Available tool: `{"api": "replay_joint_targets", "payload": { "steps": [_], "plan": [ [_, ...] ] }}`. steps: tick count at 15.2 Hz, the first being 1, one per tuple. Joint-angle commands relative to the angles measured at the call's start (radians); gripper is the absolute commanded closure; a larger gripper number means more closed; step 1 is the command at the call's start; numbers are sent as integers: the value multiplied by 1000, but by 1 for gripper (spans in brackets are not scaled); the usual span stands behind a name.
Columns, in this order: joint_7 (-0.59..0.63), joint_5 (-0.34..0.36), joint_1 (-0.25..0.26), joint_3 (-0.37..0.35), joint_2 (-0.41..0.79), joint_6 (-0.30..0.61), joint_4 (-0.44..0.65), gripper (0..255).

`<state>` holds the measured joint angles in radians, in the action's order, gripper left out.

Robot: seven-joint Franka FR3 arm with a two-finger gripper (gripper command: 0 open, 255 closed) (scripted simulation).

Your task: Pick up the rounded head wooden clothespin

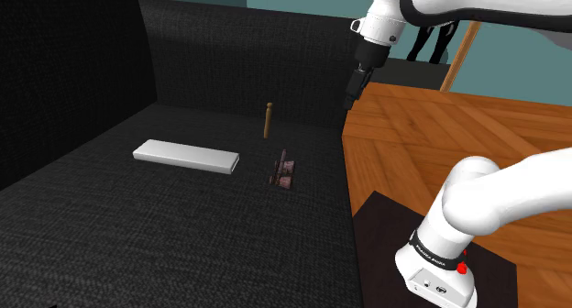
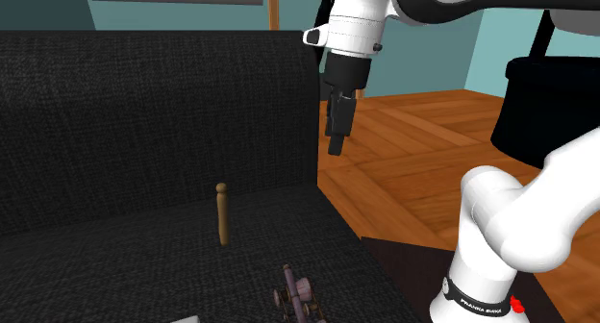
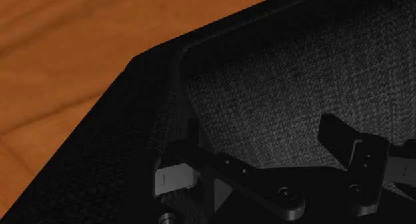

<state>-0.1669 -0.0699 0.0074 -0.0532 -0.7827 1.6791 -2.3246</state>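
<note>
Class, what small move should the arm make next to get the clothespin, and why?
Probably shift the open gripper toward the shoulder view's left and lower: it hangs above the edge of the sofa, apart from the clothespin standing upright on the seat.

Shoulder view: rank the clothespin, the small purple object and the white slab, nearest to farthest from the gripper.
1. clothespin, upright near the backrest.
2. small purple object, just in front of the clothespin.
3. white slab, far toward that view's left.
</note>
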Motion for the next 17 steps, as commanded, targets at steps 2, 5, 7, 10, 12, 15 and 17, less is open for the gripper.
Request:
{"api": "replay_joint_targets", "payload": {
  "steps": [2, 5, 7, 10, 12, 15, 17],
  "plan": [
    [26, -9, 3, -21, 26, 0, 24, 0],
    [105, -31, 10, -84, 110, -1, 103, 0],
    [157, -40, 11, -124, 170, -4, 162, 0],
    [238, -45, 12, -183, 265, -12, 261, 0],
    [292, -41, 11, -222, 334, -21, 333, 0],
    [377, -24, 10, -280, 444, -40, 454, 0],
    [437, -3, 12, -319, 523, -58, 543, 0]
  ]
}}
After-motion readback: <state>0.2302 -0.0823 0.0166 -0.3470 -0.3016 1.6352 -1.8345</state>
